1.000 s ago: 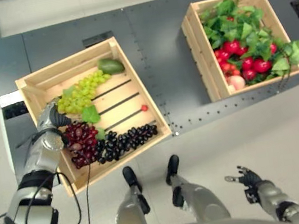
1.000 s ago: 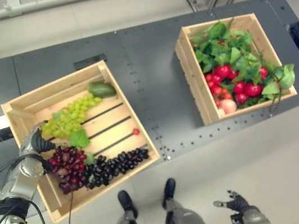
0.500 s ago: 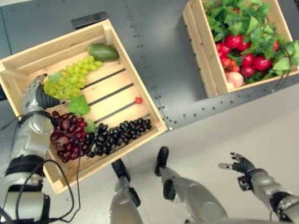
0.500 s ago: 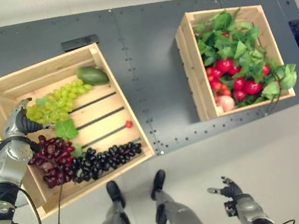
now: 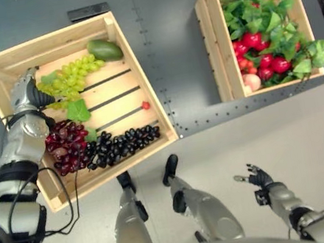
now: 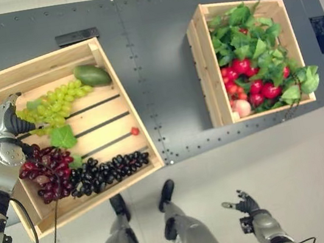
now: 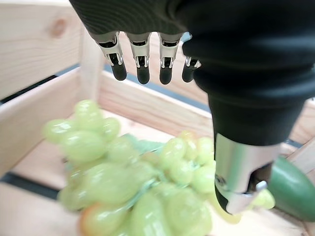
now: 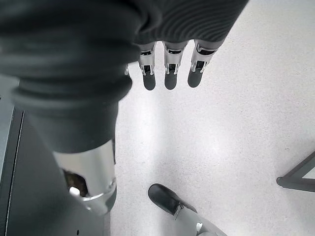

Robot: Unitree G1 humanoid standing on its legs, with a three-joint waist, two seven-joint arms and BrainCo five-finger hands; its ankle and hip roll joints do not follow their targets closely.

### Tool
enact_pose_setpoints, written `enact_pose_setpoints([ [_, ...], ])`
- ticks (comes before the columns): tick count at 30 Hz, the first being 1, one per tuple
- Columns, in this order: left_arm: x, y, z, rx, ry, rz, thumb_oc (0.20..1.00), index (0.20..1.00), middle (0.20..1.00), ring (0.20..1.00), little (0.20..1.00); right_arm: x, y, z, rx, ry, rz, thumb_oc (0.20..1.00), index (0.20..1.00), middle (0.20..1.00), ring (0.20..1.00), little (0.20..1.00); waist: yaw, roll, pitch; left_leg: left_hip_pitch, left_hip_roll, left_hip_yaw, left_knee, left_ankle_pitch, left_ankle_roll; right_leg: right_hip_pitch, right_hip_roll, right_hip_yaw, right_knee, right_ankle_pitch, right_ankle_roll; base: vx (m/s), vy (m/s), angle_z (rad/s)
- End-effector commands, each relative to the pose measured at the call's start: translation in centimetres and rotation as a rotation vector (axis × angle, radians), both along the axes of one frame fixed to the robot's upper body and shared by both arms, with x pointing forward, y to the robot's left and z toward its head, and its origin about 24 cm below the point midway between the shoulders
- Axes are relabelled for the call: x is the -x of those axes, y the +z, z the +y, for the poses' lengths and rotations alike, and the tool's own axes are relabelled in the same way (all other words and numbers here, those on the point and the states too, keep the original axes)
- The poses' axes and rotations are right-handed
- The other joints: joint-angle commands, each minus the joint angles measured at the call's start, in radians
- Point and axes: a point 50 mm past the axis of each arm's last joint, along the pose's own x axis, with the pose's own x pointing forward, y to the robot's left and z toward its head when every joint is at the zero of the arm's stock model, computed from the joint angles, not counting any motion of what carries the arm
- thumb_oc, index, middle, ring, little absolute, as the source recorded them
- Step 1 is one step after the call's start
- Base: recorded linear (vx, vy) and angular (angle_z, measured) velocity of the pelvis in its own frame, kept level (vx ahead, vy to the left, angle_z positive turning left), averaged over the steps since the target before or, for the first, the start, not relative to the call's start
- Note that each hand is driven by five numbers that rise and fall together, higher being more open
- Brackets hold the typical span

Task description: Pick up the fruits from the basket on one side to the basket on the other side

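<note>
Fingers (image 7: 142, 69) of the left hand (image 5: 25, 97) hang straight and apart above the green grapes (image 5: 72, 81), thumb at the near side of the bunch, nothing clamped yet. That bunch lies in the left crate (image 5: 111, 28) on the grey surface (image 5: 174, 45), with an avocado (image 5: 104, 49) at its tip, red grapes (image 5: 64, 146) and black grapes (image 5: 125, 144) nearer the robot, and a small red berry (image 5: 145, 105) on the slats. To grasp well, the hand should probably settle over the thickest part of the bunch and curl fingers and thumb round it together, since loose grapes may slip. Across the surface, well apart, the right crate (image 5: 214, 39) holds leafy red fruit. Off the near edge of the surface, the right hand (image 5: 258, 178) idles with fingers spread.
</note>
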Motion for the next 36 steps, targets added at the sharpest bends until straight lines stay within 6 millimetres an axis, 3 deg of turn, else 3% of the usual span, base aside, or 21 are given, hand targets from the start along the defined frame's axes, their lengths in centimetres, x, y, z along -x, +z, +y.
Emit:
enact_pose_setpoints([
  [1,0.1,2.1,0.9,-0.026,0.034,-0.062,1.000,1.000,1.000,1.000,1.000,0.4,0.1,-1.0,0.011,-0.041,-0.007,1.000,1.000,1.000,1.000,1.000,0.015,0.017,-0.032,0.005,0.076,-0.037,-0.023,0.059,-0.088,-0.067,-0.019,-0.035,0.046,-0.009,0.092,-0.02,0.006,-0.06],
  [8,-0.7,1.6,1.2,-0.090,0.057,0.080,1.000,1.000,1.000,1.000,1.000,-1.0,0.9,-0.8,0.013,-0.015,-0.055,1.000,1.000,1.000,1.000,1.000,-0.009,0.012,-0.019,-0.009,0.079,-0.023,-0.005,0.053,-0.083,-0.090,-0.014,-0.018,0.054,-0.006,0.092,-0.02,0.004,-0.15],
  [15,-1.1,-0.4,1.0,-0.079,0.067,0.170,1.000,1.000,1.000,1.000,1.000,-1.4,1.2,-1.0,0.016,-0.024,-0.070,1.000,1.000,1.000,1.000,1.000,-0.026,0.012,-0.008,-0.024,0.081,-0.018,0.002,0.054,-0.083,-0.110,-0.012,-0.011,0.059,-0.004,0.091,-0.02,-0.004,-0.08],
  [22,-0.4,-5.2,1.0,-0.014,0.088,0.312,1.000,1.000,1.000,1.000,1.000,-2.6,2.1,-1.0,0.016,-0.026,-0.118,1.000,1.000,1.000,1.000,1.000,-0.039,0.005,0.010,-0.040,0.084,-0.013,0.007,0.055,-0.081,-0.129,-0.012,-0.003,0.065,-0.001,0.089,-0.01,0.000,-0.03],
  [27,-0.2,-6.6,0.8,0.003,0.087,0.350,1.000,1.000,1.000,1.000,1.000,-3.2,2.6,-0.9,0.016,-0.023,-0.152,1.000,1.000,1.000,1.000,1.000,-0.046,0.000,0.017,-0.053,0.085,-0.012,0.007,0.058,-0.080,-0.144,-0.012,-0.002,0.066,0.004,0.091,-0.02,0.009,-0.06],
  [36,-0.2,-5.6,1.4,-0.027,0.112,0.327,1.000,1.000,1.000,1.000,1.000,-3.0,2.6,-1.1,0.020,-0.020,-0.158,1.000,1.000,1.000,1.000,1.000,-0.053,-0.007,0.019,-0.072,0.085,-0.016,0.014,0.056,-0.078,-0.159,-0.012,-0.003,0.068,0.009,0.090,0.00,0.003,-0.01],
])
